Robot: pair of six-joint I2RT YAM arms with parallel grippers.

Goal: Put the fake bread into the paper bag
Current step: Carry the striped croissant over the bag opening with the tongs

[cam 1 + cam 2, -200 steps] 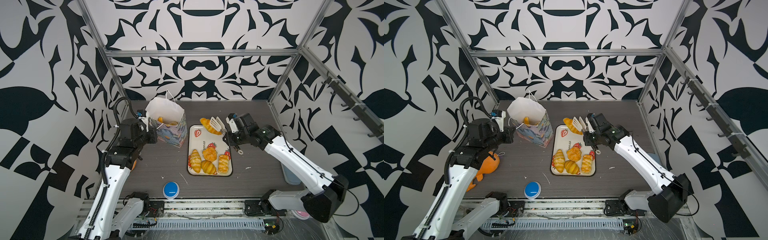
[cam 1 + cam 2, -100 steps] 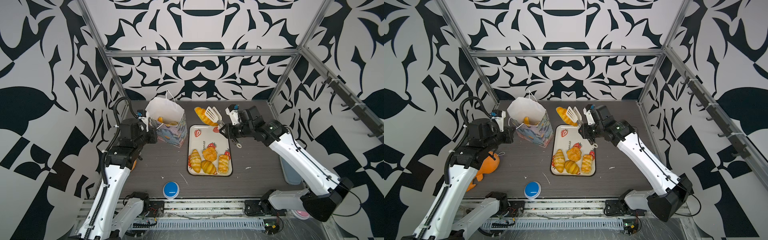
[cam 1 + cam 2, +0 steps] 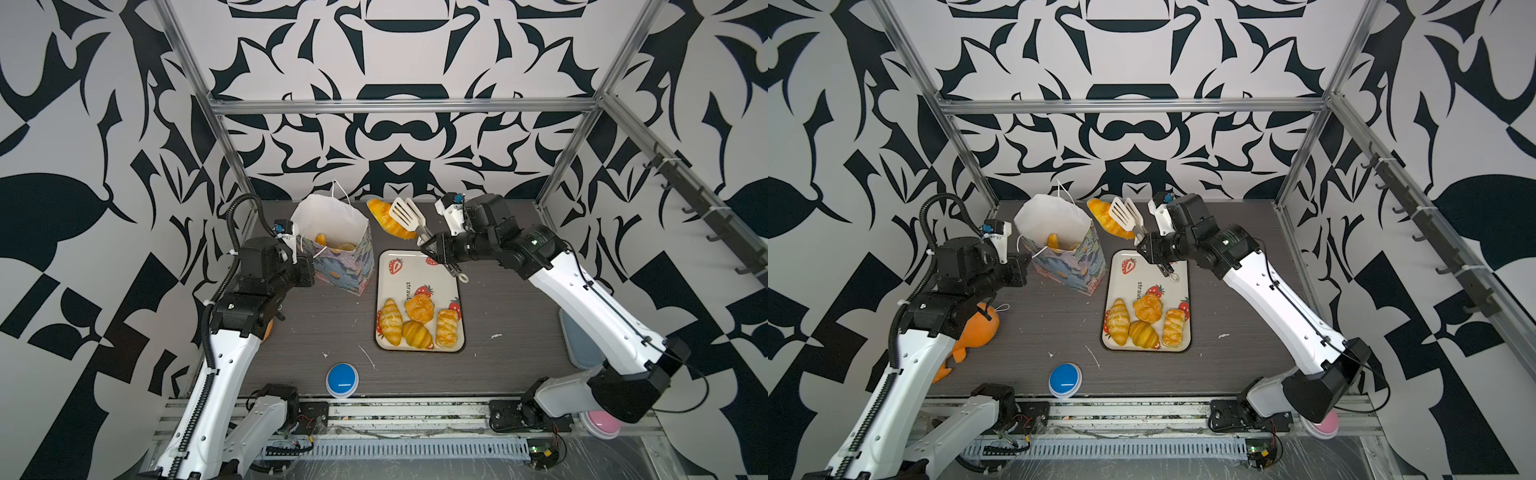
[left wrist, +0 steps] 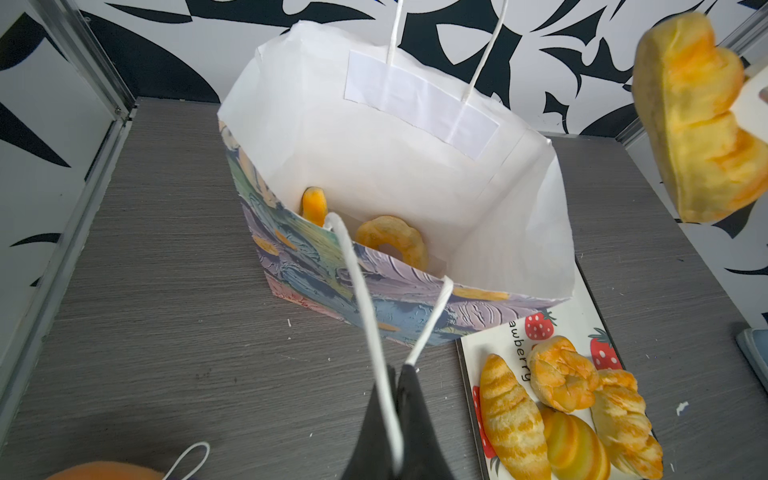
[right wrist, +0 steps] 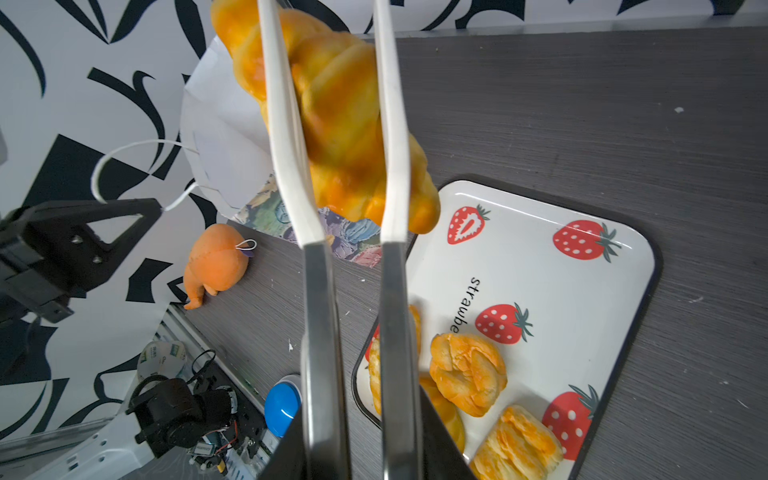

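the right gripper (image 3: 433, 248), clamped on tongs (image 3: 405, 212) pinching a croissant (image 3: 383, 216), has raised it to just right of the paper bag (image 3: 332, 218)'s mouth; left gripper (image 4: 397, 384) grips the cord handle (image 4: 360, 291). drop looks next.

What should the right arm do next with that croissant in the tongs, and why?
Probably carry the tongs sideways until the croissant hangs over the paper bag. The right tool grips the tongs, which clamp it beside the bag's rim, not over it, and the left tool pinches the cord handle, so the mouth stands open.
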